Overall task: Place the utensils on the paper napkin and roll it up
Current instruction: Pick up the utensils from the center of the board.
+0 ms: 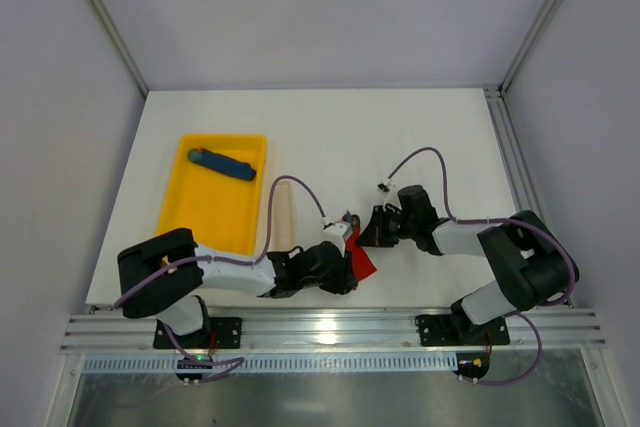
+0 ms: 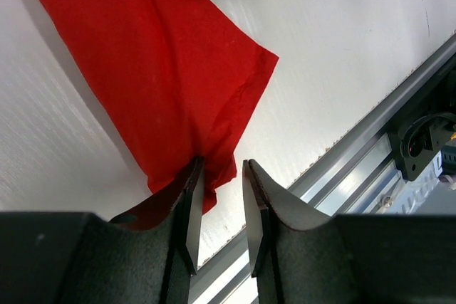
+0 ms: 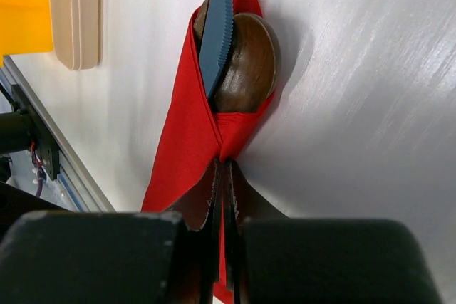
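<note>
Partly hidden: utensils (image 3: 248,62) in napkin (image 3: 187,140), right tool (image 3: 222,176) pinching.

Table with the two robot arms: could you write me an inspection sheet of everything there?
Surface: white table, no stains seen.
Job's things: red paper napkin folded around a dark brown wooden spoon and a blue-grey serrated knife.
Clutter: yellow plastic tray holding a blue stick; beige plastic tray beside it.
Grippers: right gripper shut on the napkin; left gripper open at the napkin's corner.
Cables: purple-grey cables looping off both arms.
Surroundings: grey walls, aluminium rail along the near edge.
</note>
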`<action>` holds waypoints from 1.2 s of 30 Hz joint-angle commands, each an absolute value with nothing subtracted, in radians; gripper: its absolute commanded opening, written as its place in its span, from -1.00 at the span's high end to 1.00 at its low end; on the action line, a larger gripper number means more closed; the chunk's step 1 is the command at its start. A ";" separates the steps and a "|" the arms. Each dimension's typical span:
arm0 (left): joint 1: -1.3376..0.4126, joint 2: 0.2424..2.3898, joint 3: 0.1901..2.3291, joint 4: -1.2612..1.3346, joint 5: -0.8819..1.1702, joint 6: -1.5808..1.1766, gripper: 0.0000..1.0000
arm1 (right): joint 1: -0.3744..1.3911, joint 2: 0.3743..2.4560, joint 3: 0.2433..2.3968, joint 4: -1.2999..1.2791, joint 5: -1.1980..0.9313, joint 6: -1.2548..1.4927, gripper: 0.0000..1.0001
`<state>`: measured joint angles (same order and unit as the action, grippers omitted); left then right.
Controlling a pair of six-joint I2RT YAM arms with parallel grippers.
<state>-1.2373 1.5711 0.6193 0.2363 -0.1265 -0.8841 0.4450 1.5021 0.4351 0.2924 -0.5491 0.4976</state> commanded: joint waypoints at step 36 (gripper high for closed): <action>-0.940 1.373 0.611 0.147 0.207 -0.730 -0.47 | 0.445 1.145 0.353 0.292 -0.552 0.436 0.92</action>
<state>-0.9668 1.3804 0.6342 -0.0277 0.0887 -0.7498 0.4450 1.2011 0.3416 0.2974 -0.5594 0.4599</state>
